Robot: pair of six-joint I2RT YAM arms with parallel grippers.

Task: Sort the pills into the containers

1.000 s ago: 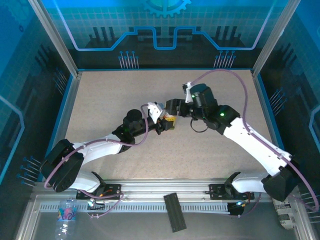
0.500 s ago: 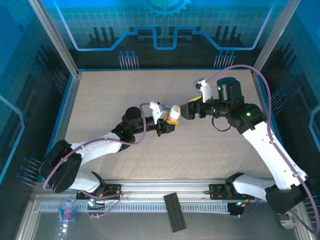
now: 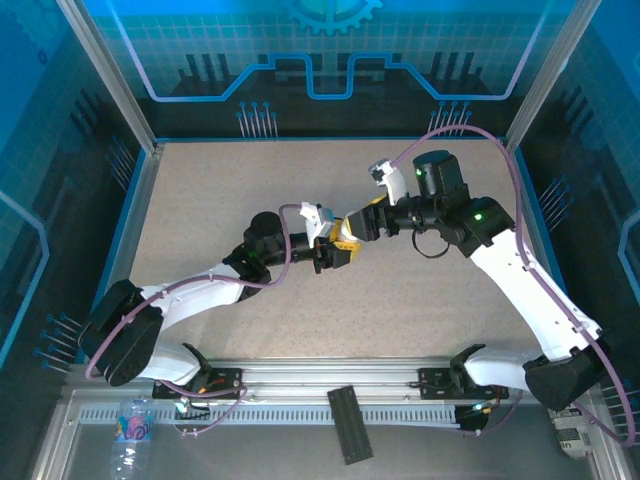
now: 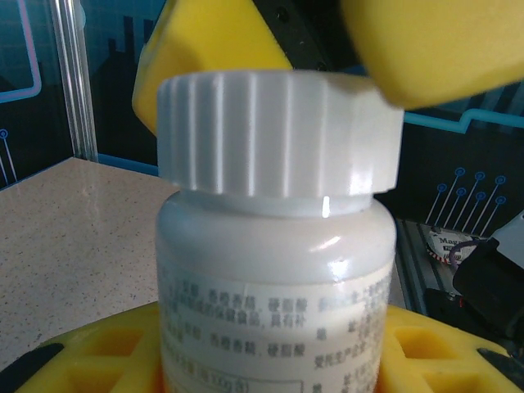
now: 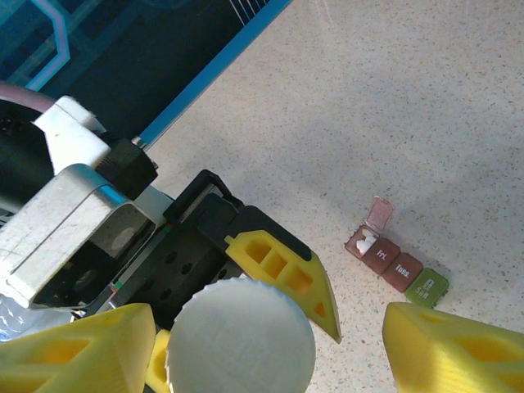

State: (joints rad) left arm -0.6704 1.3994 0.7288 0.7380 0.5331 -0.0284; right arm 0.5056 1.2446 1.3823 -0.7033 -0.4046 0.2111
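Bottle handling is observed near the centre of the table (image 3: 200, 200), where both arms meet. The left gripper (image 3: 333, 256) is clamped on the body of a white bottle (image 4: 274, 286), which stands upright between its yellow pads (image 4: 426, 348); the bottle carries printed text, and its ribbed white cap (image 4: 278, 135) is on. The right gripper (image 3: 358, 224) is positioned over that cap from above with its jaws apart: in the right wrist view one yellow finger (image 5: 74, 348) sits just beside the cap on one side, while the other finger (image 5: 454, 344) stands off it with a visible gap. Whether either finger touches the cap cannot be told. The containers (image 5: 397, 264) lie flat on the speckled surface, apart from the bottle and both grippers and well in from the blue-trimmed edge. The strip shows three dark red compartments and one green at the end. The dark red compartment farthest from the green has its lid (image 5: 378, 213) raised, with small white pills (image 5: 363, 241) inside; the other three lids are down.
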